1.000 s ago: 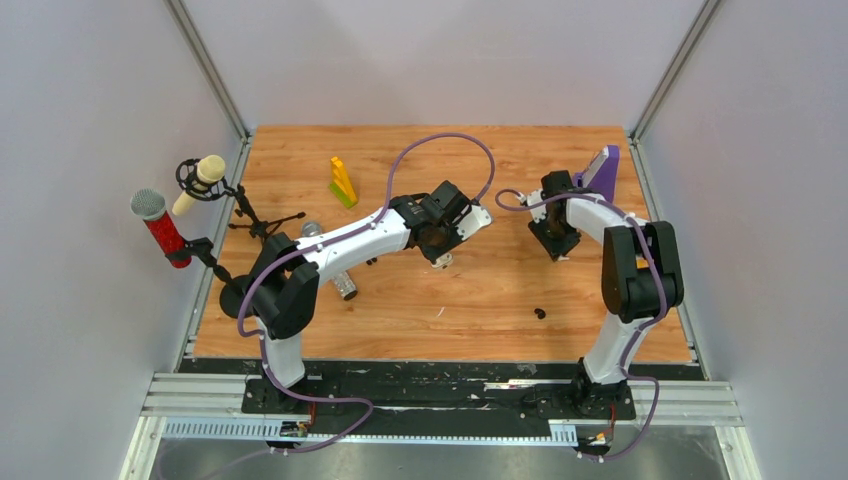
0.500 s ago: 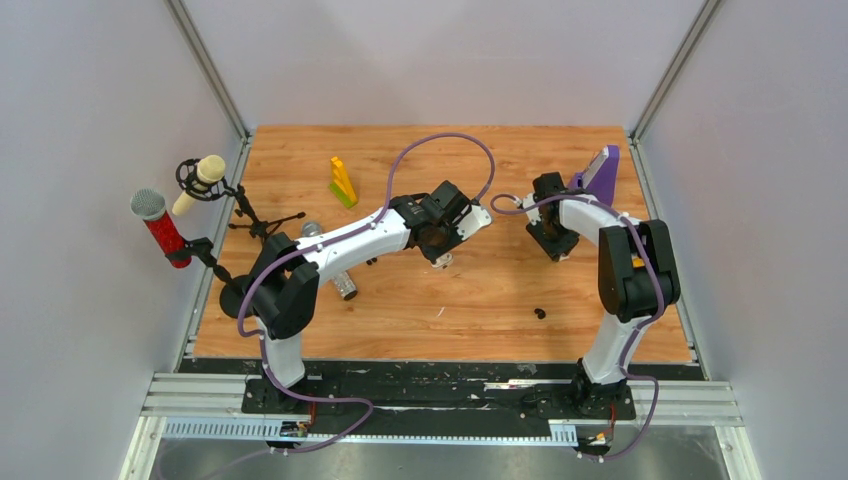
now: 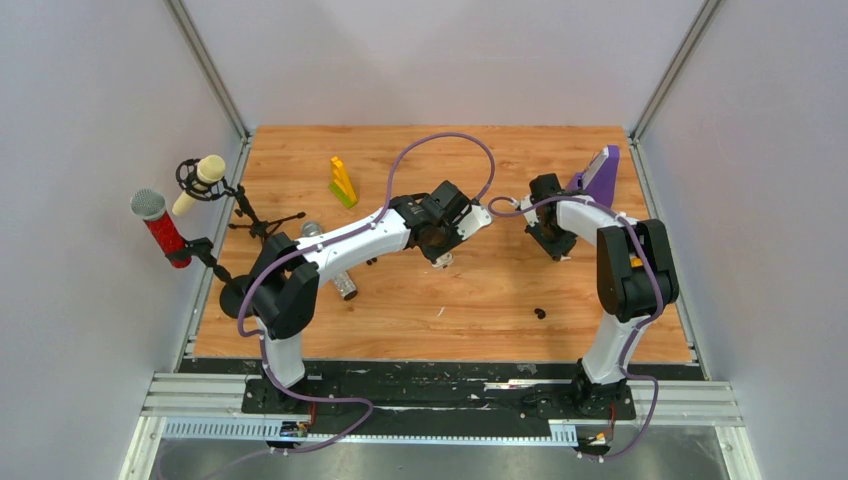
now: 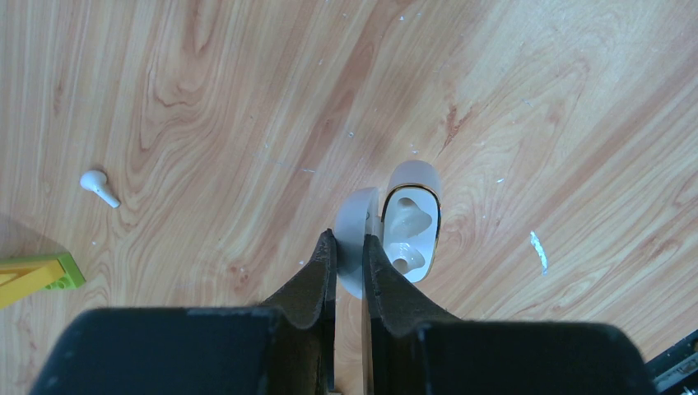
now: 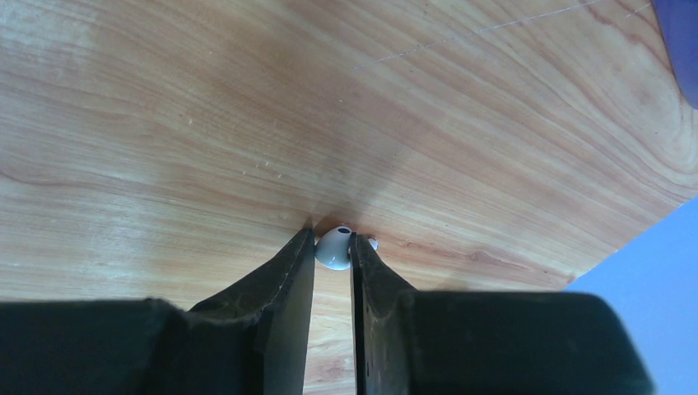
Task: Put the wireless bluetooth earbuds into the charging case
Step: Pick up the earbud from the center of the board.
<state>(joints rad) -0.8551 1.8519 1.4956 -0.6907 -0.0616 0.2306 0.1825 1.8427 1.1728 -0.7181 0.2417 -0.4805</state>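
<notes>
- We see the left gripper [image 4: 350, 240] closed tight on the lid [image 4: 355, 216] of the white charging case [image 4: 411, 226]; the lid is pinched edge-on between the fingertips.
- The case is open above the wood table [image 4: 206, 99], w/ both moulded sockets showing and nothing in them.
- The right gripper [image 5: 332, 240] is clamped on a white earbud [image 5: 335, 248]. The fingertips press it from both sides, w/ the bud right at the table surface.
- A second white earbud [image 4: 99, 188] lies loose on the table. In the left wrist view it's well to the left of the case, not far from a yellow-green block [image 4: 33, 276].
- We spot the black earbuds [image 3: 540, 313] in the top view, together near the front edge of the table, approx in front of the right arm's base and apart from both grippers.
- A thin white sliver [image 4: 537, 251] sits on the table just right of the case.
- A purple object [image 5: 683, 41] shows at the top right corner of the right wrist view.
</notes>
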